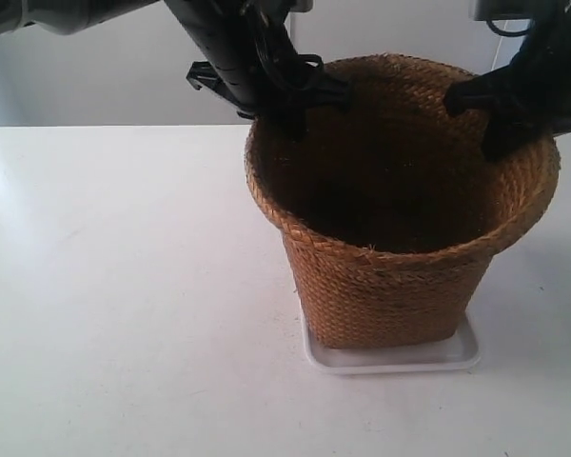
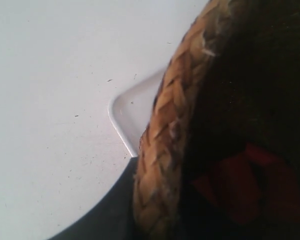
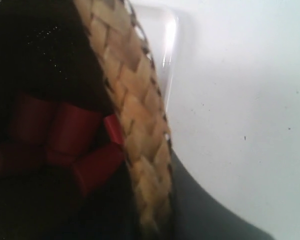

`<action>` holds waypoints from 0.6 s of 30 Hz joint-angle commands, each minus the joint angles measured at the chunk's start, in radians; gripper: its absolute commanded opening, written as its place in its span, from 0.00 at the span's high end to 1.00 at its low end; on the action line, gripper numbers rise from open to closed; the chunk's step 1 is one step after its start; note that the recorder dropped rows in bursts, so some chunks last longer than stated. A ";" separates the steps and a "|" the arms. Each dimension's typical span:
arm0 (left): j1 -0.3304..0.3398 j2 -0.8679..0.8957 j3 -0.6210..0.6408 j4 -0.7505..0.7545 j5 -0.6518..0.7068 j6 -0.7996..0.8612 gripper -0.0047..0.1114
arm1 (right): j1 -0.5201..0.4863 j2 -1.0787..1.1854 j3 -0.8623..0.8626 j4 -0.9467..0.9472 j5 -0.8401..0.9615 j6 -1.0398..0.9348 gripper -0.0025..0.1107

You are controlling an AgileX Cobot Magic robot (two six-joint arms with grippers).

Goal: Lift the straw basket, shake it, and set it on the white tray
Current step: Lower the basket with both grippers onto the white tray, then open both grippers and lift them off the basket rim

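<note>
No legible text, labels, brands, numbers or signs in any view: nothing readable on the straw basket, the white tray or the table

The straw basket is set on the tray, right of centre in the exterior frame, and the tray's edge is exposed before its base. Both are borne by the table. Several blocks are held inside the basket.
</note>
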 commanded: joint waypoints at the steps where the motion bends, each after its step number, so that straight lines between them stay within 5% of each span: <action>1: 0.004 -0.008 -0.012 0.006 -0.038 0.030 0.66 | -0.009 -0.001 0.006 -0.012 -0.012 -0.006 0.62; 2: 0.004 -0.008 -0.012 0.004 -0.036 0.030 0.58 | -0.009 -0.001 0.006 -0.012 -0.019 -0.006 0.52; 3: 0.004 -0.008 -0.012 0.004 -0.023 0.030 0.36 | -0.009 -0.001 0.006 -0.012 -0.030 0.001 0.31; 5: 0.004 -0.008 -0.012 0.004 0.000 0.030 0.12 | -0.009 -0.001 0.006 -0.013 -0.035 0.013 0.13; 18: 0.004 -0.120 -0.012 0.015 0.080 0.133 0.11 | -0.005 -0.150 0.006 -0.013 -0.060 -0.042 0.11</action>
